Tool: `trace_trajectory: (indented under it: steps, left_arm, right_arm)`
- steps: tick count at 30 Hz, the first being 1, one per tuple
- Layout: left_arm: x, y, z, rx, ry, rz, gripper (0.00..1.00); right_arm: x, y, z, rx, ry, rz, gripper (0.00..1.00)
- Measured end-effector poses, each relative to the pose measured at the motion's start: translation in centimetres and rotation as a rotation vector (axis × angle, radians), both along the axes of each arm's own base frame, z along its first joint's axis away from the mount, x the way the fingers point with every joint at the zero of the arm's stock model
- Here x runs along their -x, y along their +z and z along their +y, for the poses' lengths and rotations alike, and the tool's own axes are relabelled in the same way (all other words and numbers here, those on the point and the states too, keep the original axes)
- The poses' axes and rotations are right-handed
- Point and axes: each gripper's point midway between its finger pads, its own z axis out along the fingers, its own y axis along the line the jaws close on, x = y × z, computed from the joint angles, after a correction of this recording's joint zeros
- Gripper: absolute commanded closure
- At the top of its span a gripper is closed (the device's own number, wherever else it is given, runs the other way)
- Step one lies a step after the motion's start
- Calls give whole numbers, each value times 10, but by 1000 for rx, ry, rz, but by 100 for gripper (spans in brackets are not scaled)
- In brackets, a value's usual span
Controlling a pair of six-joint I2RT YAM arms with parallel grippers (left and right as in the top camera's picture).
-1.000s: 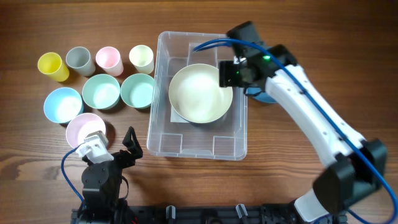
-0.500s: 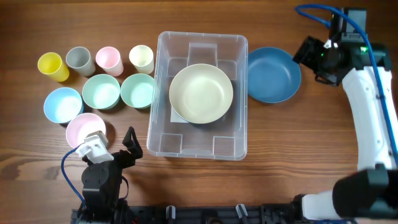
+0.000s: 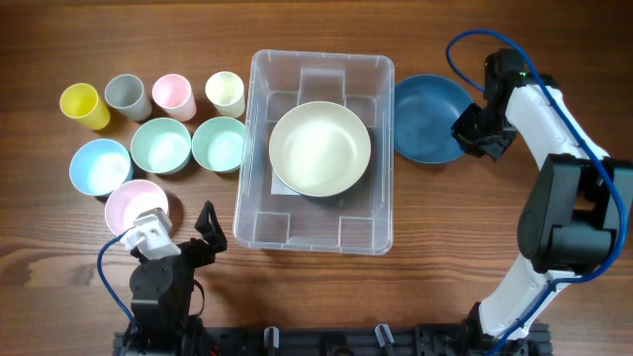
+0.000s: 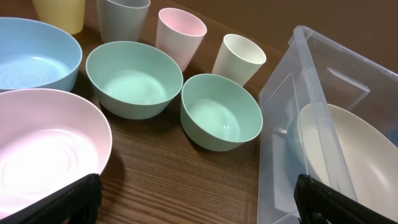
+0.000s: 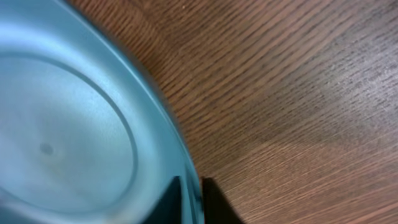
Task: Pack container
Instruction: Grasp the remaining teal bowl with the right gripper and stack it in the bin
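Centrally on the table [image 3: 445,247] sits one container [image 3: 315,229], a clear bin holding one cream bowl [image 3: 319,148]. Left of it stand four cups in a row: yellow cup [image 3: 83,105], grey cup [image 3: 127,96], pink cup [image 3: 172,95], cream cup [image 3: 225,93]. Below them are four bowls: light blue bowl [image 3: 99,166], two green bowls [image 3: 160,144] [image 3: 219,143] and pink bowl [image 3: 135,206]. The nearer green bowl lies just beside the bin's left wall. One blue plate [image 3: 430,119] lies just beside the right wall. The right pincer [image 5: 194,202] is narrow, clamped across the plate's right rim. The left pincer [image 4: 196,202] gapes wide, near the pink bowl.
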Motion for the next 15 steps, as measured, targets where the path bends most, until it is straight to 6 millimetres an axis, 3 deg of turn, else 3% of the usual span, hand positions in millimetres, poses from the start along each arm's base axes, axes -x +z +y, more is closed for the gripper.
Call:
trace_trajectory:
  steps: [10, 15]
  left_arm:
    - [0, 0, 0, 0, 0, 0, 0]
    - [0, 0, 0, 0, 0, 0, 0]
  right_arm:
    - [-1, 0, 0, 0, -12, -5, 96]
    - [7, 7, -9, 49, -43, 13, 96]
